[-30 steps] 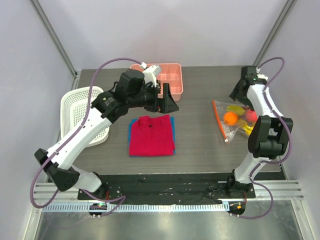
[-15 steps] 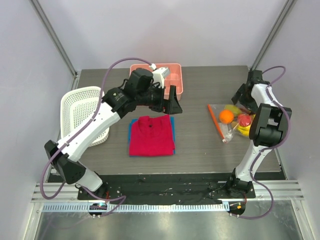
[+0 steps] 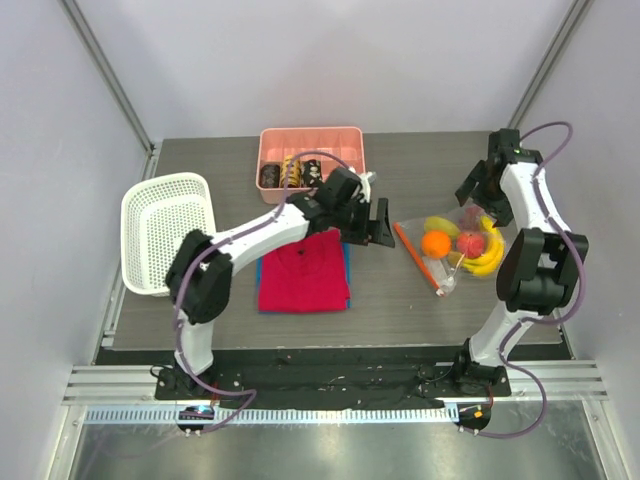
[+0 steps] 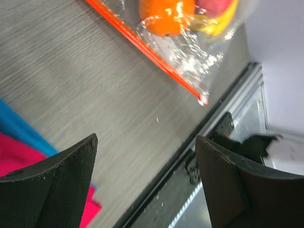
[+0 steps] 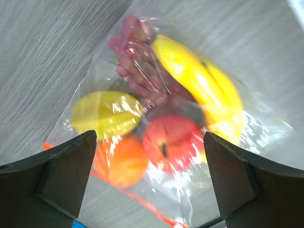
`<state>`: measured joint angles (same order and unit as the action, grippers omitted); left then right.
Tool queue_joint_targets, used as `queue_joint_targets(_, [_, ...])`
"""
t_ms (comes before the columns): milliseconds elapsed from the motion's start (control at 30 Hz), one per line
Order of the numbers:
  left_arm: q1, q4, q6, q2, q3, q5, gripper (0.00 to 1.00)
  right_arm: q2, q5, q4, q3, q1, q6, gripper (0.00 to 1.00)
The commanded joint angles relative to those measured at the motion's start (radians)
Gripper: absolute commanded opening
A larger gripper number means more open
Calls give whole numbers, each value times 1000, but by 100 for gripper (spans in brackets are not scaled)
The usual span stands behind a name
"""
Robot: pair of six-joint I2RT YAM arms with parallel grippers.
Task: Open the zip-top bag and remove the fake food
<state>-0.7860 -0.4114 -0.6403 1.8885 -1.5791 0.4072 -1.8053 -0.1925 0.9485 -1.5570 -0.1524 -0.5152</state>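
The zip-top bag lies on the right of the table, its orange zip strip on its left edge. Inside it are a banana, an orange ball and a red fruit. My left gripper is open and empty, just left of the strip. In its wrist view the open gripper sits below the strip and the ball. My right gripper is open over the bag's far edge. Its wrist view shows the gripper above the banana, red fruit and ball.
A folded red shirt on a blue cloth lies under the left arm. A pink tray with ring-shaped pieces stands at the back. A white basket is at the left. A yellow star-shaped fruit and purple grapes are also in the bag.
My left arm has swung right from near the pink tray to beside the bag's zip strip. The bag has shifted left and turned a little. The right gripper stayed at its far edge.
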Motion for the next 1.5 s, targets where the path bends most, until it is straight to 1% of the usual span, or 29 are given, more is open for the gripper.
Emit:
queue_joint_targets(0, [-56,207,-198,121,-39,-152,82,188,-67,162,-17,-1,-58,100])
queue_joint_targets(33, [-59,226,-291,150,-48,-175,81,222,-49,159,4,11,-59,99])
queue_joint_targets(67, [-61,243,-323,176,-61,-195,78,295,-33,161,26,20,-57,100])
queue_joint_targets(100, [-64,223,-353,234,-88,-217,76,328,-3,157,59,36,-51,100])
queue_joint_targets(133, [-67,205,-392,259,-145,-261,75,365,8,159,73,51,-46,100])
queue_joint_targets(167, [-67,197,-460,282,-166,-275,75,417,16,164,86,91,-43,100])
queue_joint_targets(200, [-68,198,-488,331,-186,-284,74,444,19,165,107,108,-34,100])
queue_joint_targets(267, [-73,203,-560,365,-222,-344,72,486,24,159,132,140,-26,100])
queue_joint_targets(333, [-75,267,-600,406,-226,-370,69,527,53,157,164,142,-5,100])
queue_joint_targets(400, [-75,284,-678,435,-236,-393,65,544,53,180,170,142,6,100])
queue_joint_targets(433, [-75,301,-706,470,-249,-392,60,552,51,187,169,142,18,100])
queue_joint_targets(467, [-75,312,-729,487,-255,-378,58,563,47,188,169,140,21,100])
queue_joint_targets(567, [-85,329,-765,552,-298,-389,56,601,34,194,172,142,38,100])
queue_joint_targets(667, [-90,341,-766,604,-363,-386,51,630,39,202,193,142,64,100])
queue_joint_targets(700, [-90,351,-757,612,-375,-380,47,638,45,202,210,142,78,100])
queue_joint_targets(767, [-87,370,-720,609,-380,-361,13,667,54,196,235,142,98,100])
queue_joint_targets(800, [-82,347,-711,585,-372,-345,3,676,76,176,264,142,128,100])
queue_joint_targets(833, [-73,352,-688,551,-314,-350,0,685,99,159,279,145,150,99])
queue_joint_targets(867, [-67,352,-644,511,-276,-363,0,705,116,135,302,152,167,100])
queue_joint_targets(900, [-62,333,-627,416,-238,-378,0,715,180,68,355,187,208,100])
queue_joint_targets(933, [-58,312,-630,378,-184,-399,0,724,253,34,382,206,230,100])
queue_joint_targets(967, [-41,292,-660,341,-171,-400,0,742,299,-2,405,247,247,100])
queue_joint_targets(1000, [-30,271,-671,296,-171,-397,0,756,310,-66,446,264,248,100])
queue_joint_targets(1100, [-7,107,-700,267,-261,-397,0,799,326,-138,498,303,250,100])
queue_joint_targets(1167, [8,5,-723,282,-361,-364,0,796,257,-125,495,341,254,100])
queue_joint_targets(1200, [11,-12,-755,291,-387,-354,0,805,246,-128,514,382,256,100])
queue_joint_targets(1300, [25,-66,-862,313,-444,-283,0,840,246,-158,564,435,233,100])
queue_joint_targets(1367, [25,-111,-904,304,-466,-260,0,914,248,-200,593,436,193,100])
queue_joint_targets(1467, [30,-157,-935,261,-464,-257,0,963,268,-240,591,436,141,100])
